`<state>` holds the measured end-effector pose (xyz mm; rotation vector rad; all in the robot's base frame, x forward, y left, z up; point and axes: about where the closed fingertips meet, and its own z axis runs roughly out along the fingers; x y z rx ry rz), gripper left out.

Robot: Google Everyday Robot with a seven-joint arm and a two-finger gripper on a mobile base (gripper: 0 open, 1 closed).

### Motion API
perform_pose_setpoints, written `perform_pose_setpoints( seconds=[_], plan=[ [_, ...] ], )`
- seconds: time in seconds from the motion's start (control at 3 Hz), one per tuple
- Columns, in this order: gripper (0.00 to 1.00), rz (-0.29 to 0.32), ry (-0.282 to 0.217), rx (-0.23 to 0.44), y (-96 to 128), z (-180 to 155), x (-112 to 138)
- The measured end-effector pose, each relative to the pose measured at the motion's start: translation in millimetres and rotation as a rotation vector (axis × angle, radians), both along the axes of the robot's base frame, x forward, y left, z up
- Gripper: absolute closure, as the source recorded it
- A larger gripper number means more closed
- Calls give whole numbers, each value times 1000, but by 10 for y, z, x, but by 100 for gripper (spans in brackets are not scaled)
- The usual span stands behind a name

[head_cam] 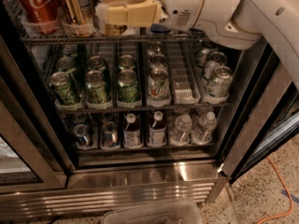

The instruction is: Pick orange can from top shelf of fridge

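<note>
My gripper (106, 9) reaches in from the right at the top shelf (56, 39) of the fridge (140, 190). Its cream fingers (133, 14) are closed around a golden-orange can (112, 29), whose base shows just above the shelf wire and whose top shows above the fingers. To its left stand a gold can with a pale text panel (77, 6) and a red Coca-Cola can (37, 3). The white arm (219, 13) covers the right part of the top shelf.
The middle rack holds green cans (98, 85) and pale cans (217, 80). The bottom rack holds bottles (156, 129) and small cans (81, 134). The dark door frame (261, 120) stands at the right. A clear plastic bin (154, 213) and an orange cable (275, 190) lie on the floor.
</note>
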<state>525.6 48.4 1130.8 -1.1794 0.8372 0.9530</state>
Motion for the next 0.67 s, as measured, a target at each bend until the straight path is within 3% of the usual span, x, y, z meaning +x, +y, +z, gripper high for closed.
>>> perform_pose_setpoints(
  seconds=[0.67],
  plan=[
    [100,67,37,-30,-49,-165,-59]
  ],
)
